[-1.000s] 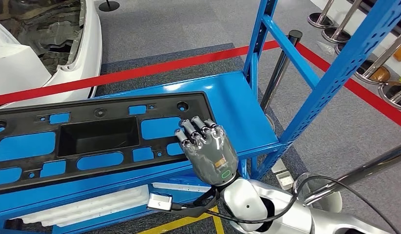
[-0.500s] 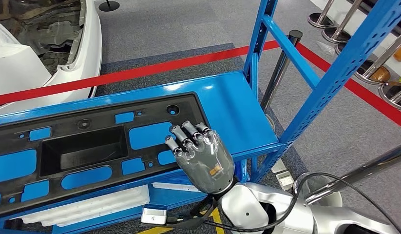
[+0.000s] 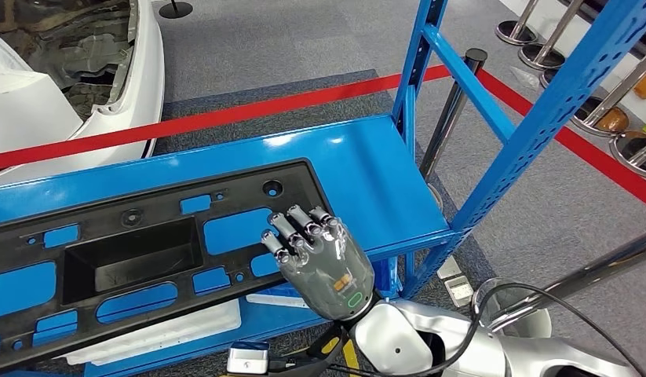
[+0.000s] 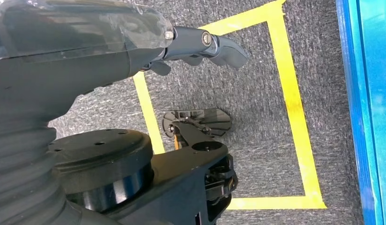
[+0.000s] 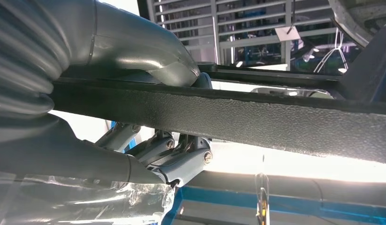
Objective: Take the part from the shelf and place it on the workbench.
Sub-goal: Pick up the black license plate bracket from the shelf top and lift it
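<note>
A long black plastic part (image 3: 158, 206) with several cut-outs lies tilted on the blue shelf (image 3: 366, 173), and its near edge overhangs the shelf's front. My right hand (image 3: 323, 263) grips the part's near edge at its right end, fingers on top. In the right wrist view the part's black rim (image 5: 256, 119) runs between the thumb (image 5: 148, 47) and the fingers (image 5: 181, 161). My left hand (image 4: 87, 42) hangs over the carpeted floor with nothing in it and one finger (image 4: 219, 47) stretched out.
Blue shelf uprights (image 3: 539, 126) rise at the right. Red barrier tape (image 3: 225, 118) and a white car body (image 3: 37, 102) lie behind the shelf, with chrome stanchion bases (image 3: 539, 39) at far right. White foam (image 3: 162, 330) sits on the lower level. Yellow tape (image 4: 289, 93) marks the floor.
The part has slid left and towards me, tilting further, with its near edge now off the shelf front. My right hand moved with it, still gripping.
</note>
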Tool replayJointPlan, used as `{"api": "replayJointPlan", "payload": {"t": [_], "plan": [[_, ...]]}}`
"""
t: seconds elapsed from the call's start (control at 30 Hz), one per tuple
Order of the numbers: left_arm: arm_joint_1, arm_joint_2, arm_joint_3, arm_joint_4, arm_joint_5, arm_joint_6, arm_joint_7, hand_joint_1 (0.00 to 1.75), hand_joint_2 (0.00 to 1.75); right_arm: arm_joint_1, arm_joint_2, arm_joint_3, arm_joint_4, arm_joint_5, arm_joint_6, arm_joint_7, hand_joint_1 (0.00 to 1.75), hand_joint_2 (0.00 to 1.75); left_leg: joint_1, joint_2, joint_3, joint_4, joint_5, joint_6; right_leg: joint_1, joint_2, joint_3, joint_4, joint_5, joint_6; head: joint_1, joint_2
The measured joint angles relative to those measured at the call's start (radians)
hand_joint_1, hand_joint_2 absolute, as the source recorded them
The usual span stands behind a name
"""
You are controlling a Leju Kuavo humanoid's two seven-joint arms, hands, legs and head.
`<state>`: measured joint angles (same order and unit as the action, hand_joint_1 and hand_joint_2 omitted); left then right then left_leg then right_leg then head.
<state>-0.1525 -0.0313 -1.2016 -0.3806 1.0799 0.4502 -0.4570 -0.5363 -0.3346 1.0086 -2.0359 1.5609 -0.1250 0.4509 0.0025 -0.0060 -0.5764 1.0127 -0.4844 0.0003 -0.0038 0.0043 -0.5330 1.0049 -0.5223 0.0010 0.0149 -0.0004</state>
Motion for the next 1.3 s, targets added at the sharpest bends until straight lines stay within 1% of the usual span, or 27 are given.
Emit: {"api": "replayJointPlan", "payload": {"t": [0.23,0.5,0.7,0.97,1.07,1.13,1.17,1.2,1.23,1.27,1.3], "plan": [[0.0,0.0,0.0,0.0,0.005,0.01,0.001,0.0,1.75,0.019,0.0,-0.005,0.0,-0.009,-0.003,0.0,1.75,1.75,0.0,0.0,0.0,0.0,0.0,0.0,0.0,0.0,0.0,0.0,0.0,0.0,0.0,0.0],[0.003,0.0,0.0,0.001,0.012,0.015,0.001,0.0,1.75,0.031,0.001,-0.01,0.0,-0.016,-0.034,-0.004,1.75,1.75,0.0,0.0,0.0,0.0,0.0,0.0,0.0,0.0,0.0,0.0,0.0,0.0,0.0,0.0],[0.008,0.0,0.0,0.001,0.021,0.035,0.004,0.0,1.75,0.049,0.001,-0.028,0.0,-0.018,-0.059,0.0,1.75,1.75,0.0,0.0,0.0,0.0,0.0,0.0,0.0,0.0,0.0,0.0,0.0,0.0,0.0,0.0],[0.008,0.0,0.0,0.001,0.021,0.065,0.018,0.0,1.75,0.067,0.001,-0.049,0.0,-0.014,-0.062,0.001,1.75,1.75,0.0,0.0,0.0,0.0,0.0,0.0,0.0,0.0,0.0,0.0,0.0,0.0,0.0,0.0],[0.008,0.0,0.0,0.001,0.016,0.073,0.022,0.0,1.75,0.075,0.001,-0.056,0.0,-0.011,-0.061,0.001,1.75,1.75,-0.005,-0.001,0.0,0.004,-0.003,0.007,-0.005,0.0,0.002,-0.006,0.003,0.006,-0.001,0.0],[0.007,-0.002,0.0,0.002,0.014,0.079,0.028,0.0,1.75,0.078,0.001,-0.06,0.0,-0.011,-0.062,0.001,1.75,1.75,-0.001,0.001,0.006,-0.007,0.001,0.012,-0.004,0.0,0.005,-0.005,0.0,0.01,-0.002,0.0],[0.006,-0.003,0.0,0.002,0.013,0.082,0.03,0.0,1.75,0.08,0.001,-0.062,-0.001,-0.011,-0.062,0.0,1.75,1.75,0.004,0.003,0.011,-0.017,0.005,0.014,-0.003,0.0,-0.001,0.011,-0.011,0.012,-0.001,0.0],[0.006,-0.005,0.0,0.002,0.013,0.084,0.032,0.0,1.75,0.081,0.001,-0.064,-0.001,-0.012,-0.063,0.0,1.75,1.75,0.008,0.005,0.017,-0.027,0.009,0.016,-0.003,0.0,-0.016,0.048,-0.033,0.014,0.002,0.0],[0.005,-0.006,0.0,0.002,0.012,0.085,0.033,0.0,1.75,0.083,0.001,-0.066,-0.002,-0.013,-0.063,0.0,1.75,1.75,0.011,0.007,0.021,-0.032,0.011,0.018,-0.005,0.0,-0.044,0.105,-0.063,0.017,0.007,0.0],[0.004,-0.007,0.0,0.002,0.012,0.086,0.033,0.0,1.75,0.085,0.001,-0.067,-0.002,-0.014,-0.064,0.0,1.75,1.75,0.012,0.008,0.022,-0.033,0.011,0.018,-0.007,0.0,-0.08,0.176,-0.094,0.02,0.012,0.0],[0.004,-0.007,0.0,0.003,0.011,0.086,0.034,0.0,1.75,0.087,0.001,-0.067,-0.002,-0.016,-0.064,0.0,1.75,1.75,0.013,0.008,0.022,-0.033,0.01,0.017,-0.01,0.0,-0.116,0.241,-0.116,0.024,0.016,0.0]]}}
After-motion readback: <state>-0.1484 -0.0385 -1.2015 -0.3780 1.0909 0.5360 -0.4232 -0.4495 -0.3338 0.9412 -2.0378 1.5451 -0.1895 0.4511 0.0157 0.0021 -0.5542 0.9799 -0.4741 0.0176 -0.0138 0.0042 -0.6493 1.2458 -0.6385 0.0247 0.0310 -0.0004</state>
